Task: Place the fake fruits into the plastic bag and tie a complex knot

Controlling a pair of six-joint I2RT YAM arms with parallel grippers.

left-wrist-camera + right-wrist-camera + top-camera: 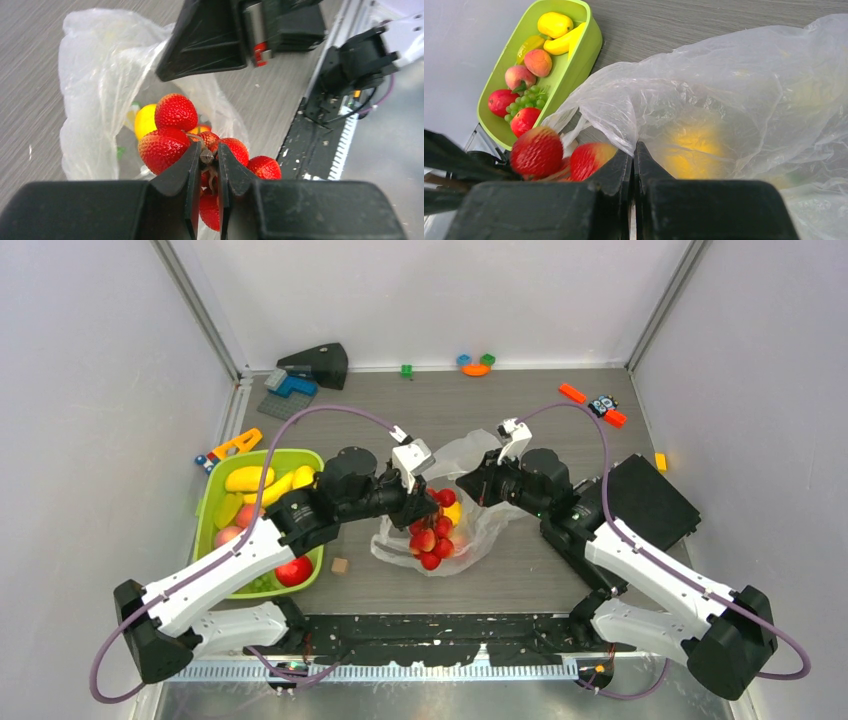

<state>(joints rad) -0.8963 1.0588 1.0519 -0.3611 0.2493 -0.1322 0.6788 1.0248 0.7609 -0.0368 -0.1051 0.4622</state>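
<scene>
- Left jaws meet the strawberries (432, 532), bunched above the clear plastic bag (468, 453) on the table (520, 580).
- Right jaws sit at the bag's edge.
- Green tray (285, 453) holds other fruits (250, 480).

A lime-green tray (280, 453) sits at the left of the top view, with an orange toy piece (235, 446) off its upper-left corner and a small tan cube (340, 565) near its lower-right corner. Along the far wall lie a black wedge (318, 364), a blue brick (290, 386) on a grey plate (272, 405), and a green brick (406, 370). At the right are a red-orange brick (572, 393), a yellow block (660, 461) and a flat black box (655, 495).
</scene>
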